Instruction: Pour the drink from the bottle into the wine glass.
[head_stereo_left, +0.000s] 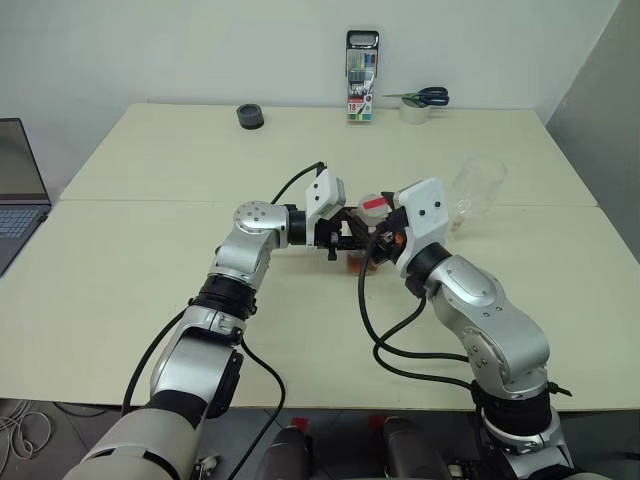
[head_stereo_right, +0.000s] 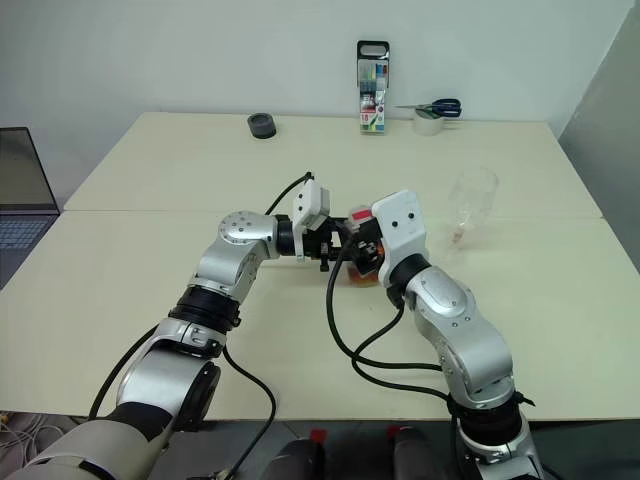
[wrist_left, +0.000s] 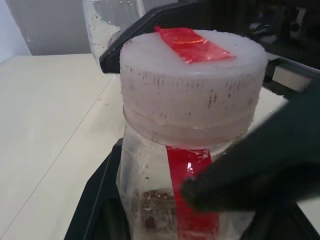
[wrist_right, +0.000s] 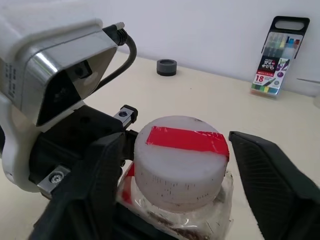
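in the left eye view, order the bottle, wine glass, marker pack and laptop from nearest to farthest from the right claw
1. bottle: right at the right claw, between the two claws, with the left claw shut on its body.
2. wine glass: just beyond, on the robot's right.
3. marker pack: upright at the table's far edge.
4. laptop: at the far left edge.

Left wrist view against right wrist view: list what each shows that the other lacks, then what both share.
Left wrist view alone: the wine glass behind the bottle, and brown drink low in the bottle. Right wrist view alone: the marker pack and a dark round thing on the table. Both: the bottle, its whitish cap bearing red tape, the left pincer shut on the bottle, and the right pincer straddling that cap.
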